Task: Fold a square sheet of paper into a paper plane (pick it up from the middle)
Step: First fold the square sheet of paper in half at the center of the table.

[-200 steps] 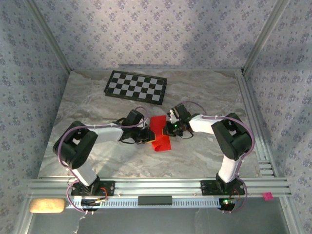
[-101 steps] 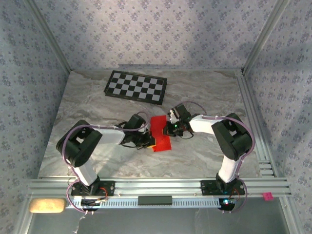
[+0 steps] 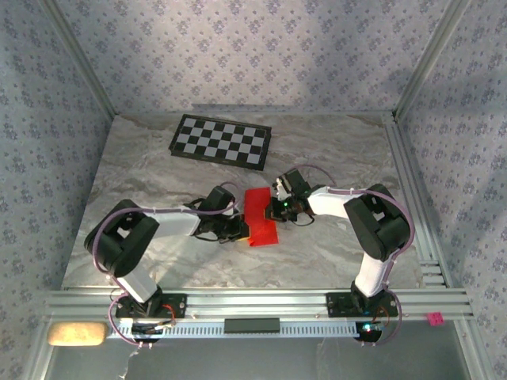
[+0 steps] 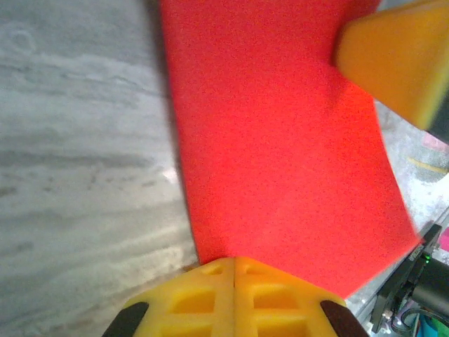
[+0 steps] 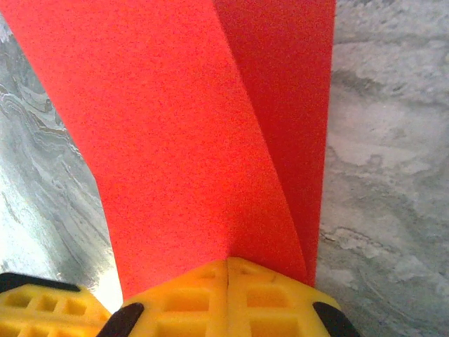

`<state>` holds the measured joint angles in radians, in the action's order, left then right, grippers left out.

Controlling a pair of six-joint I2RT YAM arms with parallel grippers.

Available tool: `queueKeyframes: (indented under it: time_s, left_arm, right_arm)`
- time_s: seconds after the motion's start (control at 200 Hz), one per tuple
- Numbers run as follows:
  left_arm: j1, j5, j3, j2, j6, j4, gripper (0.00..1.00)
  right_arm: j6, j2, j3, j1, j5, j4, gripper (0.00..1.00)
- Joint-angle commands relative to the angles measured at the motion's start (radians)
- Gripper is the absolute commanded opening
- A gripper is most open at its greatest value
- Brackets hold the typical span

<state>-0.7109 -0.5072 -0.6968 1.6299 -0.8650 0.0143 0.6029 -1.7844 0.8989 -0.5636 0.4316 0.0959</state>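
Near the middle of the marble table (image 3: pixel 142 182), between the two wrists, lies the red sheet of paper (image 3: pixel 260 220), already folded into a narrow strip with a slanted crease. From above, the left gripper (image 3: pixel 240 231) meets its left edge and the right gripper (image 3: pixel 275 210) its right edge, but the fingertips there are too small and dark to read.

On the left wrist camera the yellow fingers (image 4: pixel 203 302) are pressed together with no gap. The near corner of the paper runs in at their seam, so the paper seems pinched; how deep it goes is hidden. A blurred yellow finger of the right gripper cuts into the upper right corner.

On the right wrist camera the jaws are likewise closed flat, and the two layers of the fold converge into the seam between them. The far end of the paper is cut off by the frame in both wrist views.

A black-and-white checkerboard (image 3: pixel 222 141) lies well apart, at the far side of the table.
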Motion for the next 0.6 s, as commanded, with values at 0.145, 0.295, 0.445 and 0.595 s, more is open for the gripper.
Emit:
queueKeyframes:
  time_s: [0.145,0.295,0.445,0.595]
  left_arm:
    - [-0.038,-0.025,-0.020,-0.018,-0.066,0.093,0.00]
    - [-0.046,-0.007,0.006,0.016,-0.066,0.096,0.00]
    - [-0.046,0.003,0.060,0.038,-0.060,0.107,0.00]
    - [-0.049,0.018,0.091,0.034,-0.027,0.052,0.00]
  right_arm:
    - [0.007,-0.031,-0.053,0.002,-0.125,0.132,0.00]
    - [0.007,-0.032,-0.051,0.001,-0.125,0.134,0.00]
    - [0.009,-0.036,-0.050,0.000,-0.125,0.133,0.00]
    - [0.006,-0.041,-0.050,-0.001,-0.126,0.135,0.00]
